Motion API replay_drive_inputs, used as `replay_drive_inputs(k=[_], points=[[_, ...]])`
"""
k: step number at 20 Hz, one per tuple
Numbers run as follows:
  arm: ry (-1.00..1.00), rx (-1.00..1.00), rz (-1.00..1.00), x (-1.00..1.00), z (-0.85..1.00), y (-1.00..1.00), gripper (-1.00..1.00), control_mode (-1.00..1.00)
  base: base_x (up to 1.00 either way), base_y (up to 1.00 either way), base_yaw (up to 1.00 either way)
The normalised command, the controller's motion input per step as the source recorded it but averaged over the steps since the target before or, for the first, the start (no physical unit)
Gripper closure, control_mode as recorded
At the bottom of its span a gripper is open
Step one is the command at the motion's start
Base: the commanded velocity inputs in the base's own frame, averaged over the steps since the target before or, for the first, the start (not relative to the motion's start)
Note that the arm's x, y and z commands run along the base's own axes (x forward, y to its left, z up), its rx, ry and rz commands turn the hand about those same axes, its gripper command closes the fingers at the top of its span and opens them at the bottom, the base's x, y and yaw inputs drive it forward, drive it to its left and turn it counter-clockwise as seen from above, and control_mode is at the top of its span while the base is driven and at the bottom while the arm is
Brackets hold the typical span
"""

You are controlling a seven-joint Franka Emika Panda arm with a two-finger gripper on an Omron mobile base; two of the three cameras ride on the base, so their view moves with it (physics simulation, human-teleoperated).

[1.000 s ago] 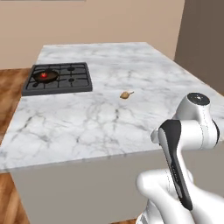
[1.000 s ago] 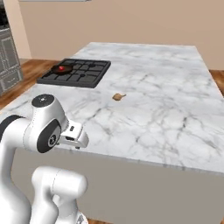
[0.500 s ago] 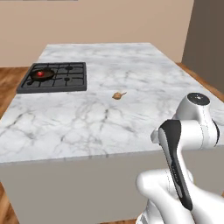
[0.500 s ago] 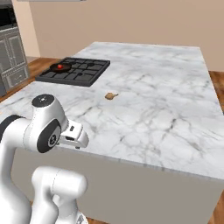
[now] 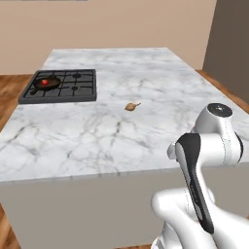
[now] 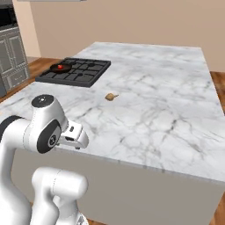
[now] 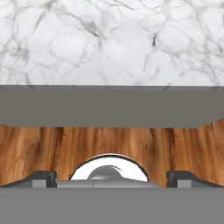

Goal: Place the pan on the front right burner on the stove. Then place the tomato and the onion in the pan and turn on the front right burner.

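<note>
The dark pan point(image 5: 47, 83) sits on the stove point(image 5: 73, 92) at its near left corner burner; whether that is the front right burner I cannot tell. The red tomato point(image 5: 44, 82) lies inside the pan. On the marble, right of the stove, the tan onion point(image 5: 131, 106) lies alone. From the right base the same pan point(image 6: 60, 68), tomato point(image 6: 60, 67) and onion point(image 6: 110, 96) appear. My gripper point(image 7: 112, 177) is open and holds nothing. It hangs folded by the counter's near edge point(image 6: 78, 140), far from the onion, and faces the counter's side and the wood floor.
The marble island top point(image 5: 146, 73) stretches wide around the stove. Its grey side panel point(image 7: 112, 105) stands right ahead of the hand. Grey cabinets point(image 6: 11, 57) stand beyond the stove at left. Wood floor point(image 7: 52, 144) lies below.
The stove and onion slid slightly left in both base views during the first half second, so the base moved; since then it holds still. The arm keeps its folded pose, jaws open.
</note>
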Motion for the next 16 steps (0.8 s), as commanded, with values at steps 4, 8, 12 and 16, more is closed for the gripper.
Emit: replay_drive_inputs(k=[4,8,12,16], points=[[0.00,0.00,0.00,0.00,0.00,0.00,-1.00,1.00,0.23,0.00,-0.01],[0.00,0.00,0.00,0.00,0.00,0.00,-1.00,1.00,0.29,0.02,-0.02],[0.00,0.00,0.00,0.00,0.00,0.00,-1.00,1.00,0.35,0.11,-0.05],[0.00,0.00,0.00,0.00,0.00,0.00,-1.00,1.00,0.33,0.16,-0.07]])
